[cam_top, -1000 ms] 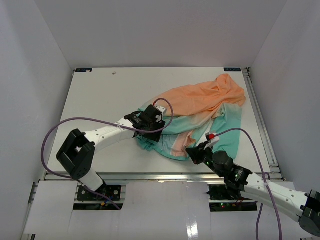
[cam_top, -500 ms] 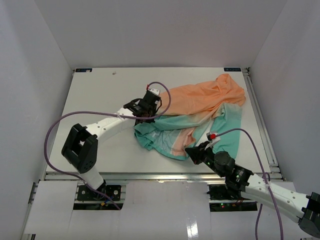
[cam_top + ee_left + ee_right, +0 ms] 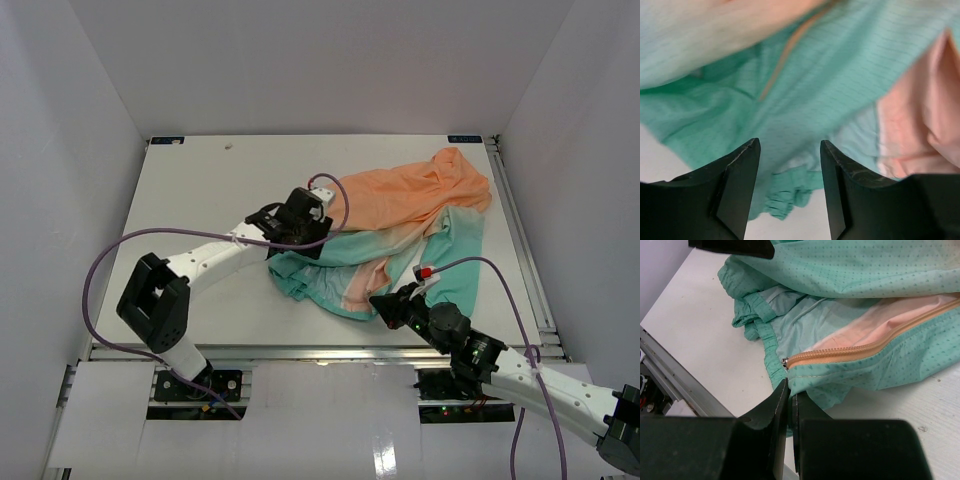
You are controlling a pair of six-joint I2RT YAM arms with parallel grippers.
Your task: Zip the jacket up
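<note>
Jacket (image 3: pixel 400 215): crumpled on the tabletop (image 3: pixel 200 180), zip (image 3: pixel 855 352) undone.
Left pincer (image 3: pixel 790 145): open, empty, over the jacket's teal edge; it just snapped shut and released.
Right pincer (image 3: pixel 790 390): closed on the jacket's hem by the zip's end.
Meaning: you still lack a second hold.

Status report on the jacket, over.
Left pincer open over jacket. Right pincer shut on hem beside zipper end. Jacket crumpled, unzipped. Nothing blocking.
</note>
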